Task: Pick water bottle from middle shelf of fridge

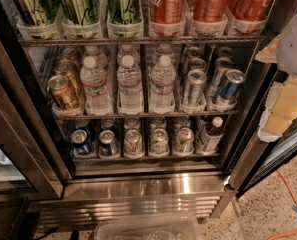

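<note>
The fridge [143, 189] stands open in front of me. On its middle shelf [138, 115] three lanes of clear water bottles with white caps stand in plastic trays: front bottles at left [95, 86], centre [130, 84] and right [163, 81], with more behind them. Gold cans [63, 91] fill the lane to their left and slim silver and blue cans [193, 86] the lanes to their right. My gripper [283, 111], a pale cream part under the grey-white arm [294, 39], hangs at the right edge of the view, outside the fridge and well right of the bottles. It holds nothing that I can see.
The top rack holds tall green cans [80, 4] and red cans [208, 1]. The bottom rack holds short cans [133, 141] and a dark bottle with a white cap [210, 133]. A clear plastic bin [148, 229] sits on the floor. An orange cable [290, 204] runs at right.
</note>
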You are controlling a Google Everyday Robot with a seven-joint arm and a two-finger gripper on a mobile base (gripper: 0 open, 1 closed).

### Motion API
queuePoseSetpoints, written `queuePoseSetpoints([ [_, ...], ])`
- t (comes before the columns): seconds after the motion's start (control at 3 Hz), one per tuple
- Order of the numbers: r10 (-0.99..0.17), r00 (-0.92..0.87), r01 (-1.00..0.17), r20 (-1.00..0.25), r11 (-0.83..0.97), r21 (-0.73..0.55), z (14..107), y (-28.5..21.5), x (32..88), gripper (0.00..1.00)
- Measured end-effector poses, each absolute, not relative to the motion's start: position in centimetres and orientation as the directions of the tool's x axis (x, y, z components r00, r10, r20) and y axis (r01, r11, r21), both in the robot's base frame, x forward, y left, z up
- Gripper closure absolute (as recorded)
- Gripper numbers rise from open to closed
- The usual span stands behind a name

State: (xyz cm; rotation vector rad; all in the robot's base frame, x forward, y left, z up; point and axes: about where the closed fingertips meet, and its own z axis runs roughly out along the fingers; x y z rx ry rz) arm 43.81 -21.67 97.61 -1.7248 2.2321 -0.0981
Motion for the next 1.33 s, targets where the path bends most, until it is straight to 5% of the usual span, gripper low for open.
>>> queuePoseSetpoints([
  [0.67, -0.950, -0.225, -0.934, -0.215, 0.273, -0.232, 96.6, -20.9, 42.9, 0.00],
  [1.33, -0.949, -0.065, -0.985, -0.308, 0.111, -0.134, 90.1, -11.6, 37.3, 0.00],
])
